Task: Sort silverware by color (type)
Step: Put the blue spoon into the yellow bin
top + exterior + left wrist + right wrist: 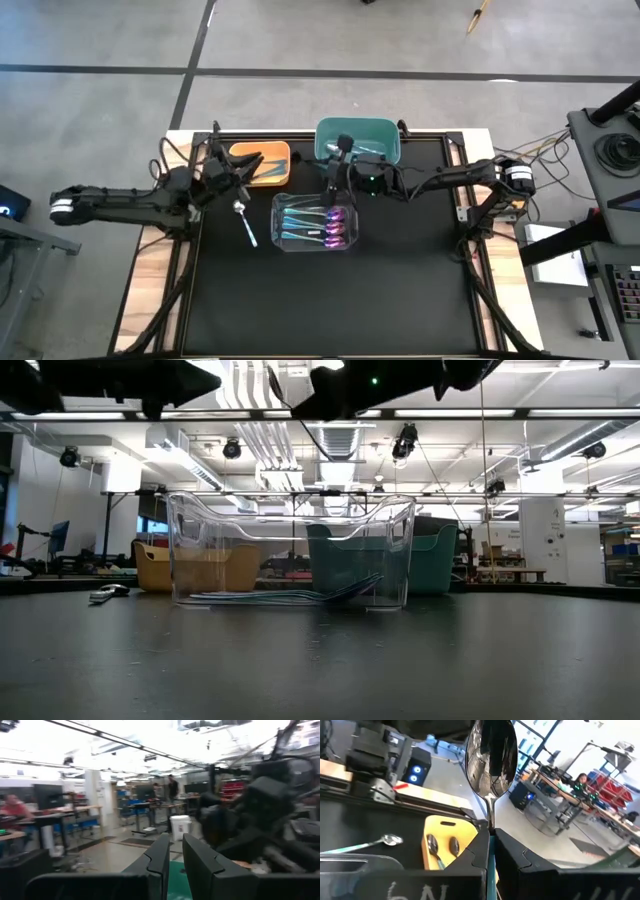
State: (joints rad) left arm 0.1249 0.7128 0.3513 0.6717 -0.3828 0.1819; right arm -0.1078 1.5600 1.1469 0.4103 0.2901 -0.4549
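Right gripper (490, 845) is clamped on the thin handle of a shiny silver-bowled spoon (491, 755), bowl standing up past the fingers, held above the mat between the teal plastic bin (357, 135) and the clear plastic bin (315, 221). Left gripper (243, 168) hangs over the near edge of the orange plastic bin (262, 164); in its wrist view the fingers (159, 862) sit a narrow gap apart with nothing between them, so it reads as empty and barely parted. Orange bin holds two dark-bowled spoons (442, 846). Clear bin holds a row of purple-pink iridescent spoons with teal handles (318, 225). One more silver spoon with a light-blue handle (244, 221) lies loose on the black mat (330, 300), beside the clear bin, in front of the orange one. Step in hand, as I read it: carrying the silver spoon to its bin, presumably the teal one since the other two colours are taken; a spoon with a light-blue handle is already in the teal bin. Next move calls for the left gripper to close on the spoon and the right one to release it. Then the loose spoon on the mat is left to pick.
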